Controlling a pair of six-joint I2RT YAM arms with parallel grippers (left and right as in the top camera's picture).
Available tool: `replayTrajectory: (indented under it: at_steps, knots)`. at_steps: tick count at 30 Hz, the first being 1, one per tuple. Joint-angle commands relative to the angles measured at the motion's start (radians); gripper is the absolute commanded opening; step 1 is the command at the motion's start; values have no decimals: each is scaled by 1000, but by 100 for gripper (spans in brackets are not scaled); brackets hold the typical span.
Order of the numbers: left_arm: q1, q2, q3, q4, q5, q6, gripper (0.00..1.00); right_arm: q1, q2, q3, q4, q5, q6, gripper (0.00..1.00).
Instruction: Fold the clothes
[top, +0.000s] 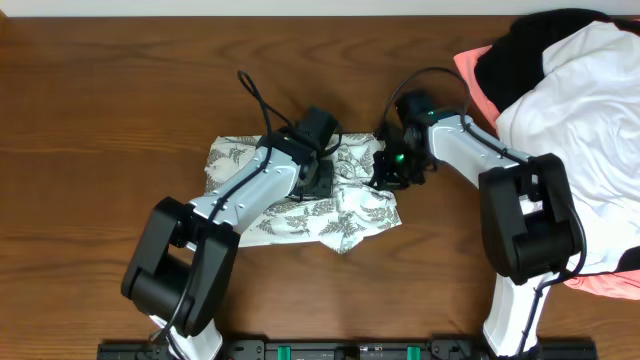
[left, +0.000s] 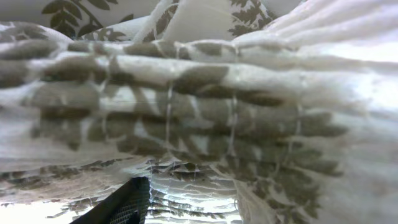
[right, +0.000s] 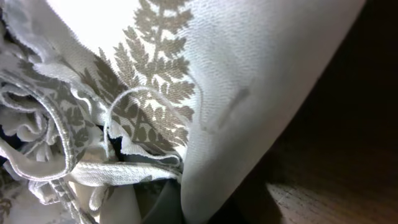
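A: Where is the garment (top: 350, 222)?

B: In the middle of the table (top: 100, 110), crumpled into a low heap with its edges rolled under. I can see no fold made yet. It lies apart from the pile (top: 590, 110) of white, black and coral things at the right end.

A: And the arms?

B: The left gripper (top: 318, 178) is down on the upper middle of the heap. The right gripper (top: 392, 168) is at its right edge. Both wrist views show fern print close against the lens. The right gripper is most likely clamped on cloth, while the left one is part open. The right wrist view shows a bunched hem (right: 124, 171) with bare wood just beyond it.

A: So what is the step?

B: My guess is spreading it flat before any fold.

A: How do you do that well?

B: Each gripper takes one edge, through a single layer and not a bunch. Cloth this thin will likely drag the layers under it along. Lift only enough to free the tucked parts, then draw the two grips apart along the table until the slack goes. Lay it down rather than drop it, so fewer creases form.

A: What could go wrong?

B: If a pinch goes through two layers, the heap would just slide as a lump. The right arm's pull should also stop short of the pile, or it may snag the white piece.
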Motion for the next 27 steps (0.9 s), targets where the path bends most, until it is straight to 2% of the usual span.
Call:
replayTrajectory:
  at_steps: [1,8,13,24,27]
  knots:
    - [2,18,3,-10,-12,13,57,-26,33,-8,0,42,31,1]
    - [2,18,3,-22,-13,14,57,-162,33,-8,-26,68,43,1]
    - [2,18,3,-21,-13,13,57,-230,33,-8,-56,68,1,1]
    - [1,17,3,-21,-18,8,57,-214,33,-8,-70,75,-13,1]
    - [2,17,3,9,90,5,57,-199,33,-8,-67,76,-13,1]
